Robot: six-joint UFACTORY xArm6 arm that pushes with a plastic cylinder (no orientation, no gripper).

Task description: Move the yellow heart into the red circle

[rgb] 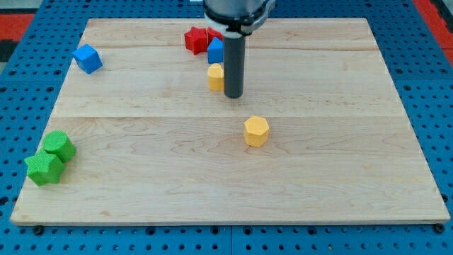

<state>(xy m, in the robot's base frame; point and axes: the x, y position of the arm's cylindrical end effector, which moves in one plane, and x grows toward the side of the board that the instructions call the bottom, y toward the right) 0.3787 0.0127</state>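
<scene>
Small coloured blocks spread over a pale wooden board [141,177] on a blue pegboard table [21,106], dark rod standing near the view's top.

Far left, near the bottom: two green blocks touching, a green star-shaped block [43,168] and a rounder green block [59,146]. Up at top left, alone: blue cube block [87,58]. Near top middle: red star-shaped block [195,39], with another blue block [216,49] just beside it, partly hidden by the rod. Just below: yellow block [216,76], shape hard to tell, touching the left side of my tip [233,95]. Lower right of tip, apart: yellow six-sided block [256,132]. No claw here, only a plain rod, so nothing spread or pinching.
</scene>
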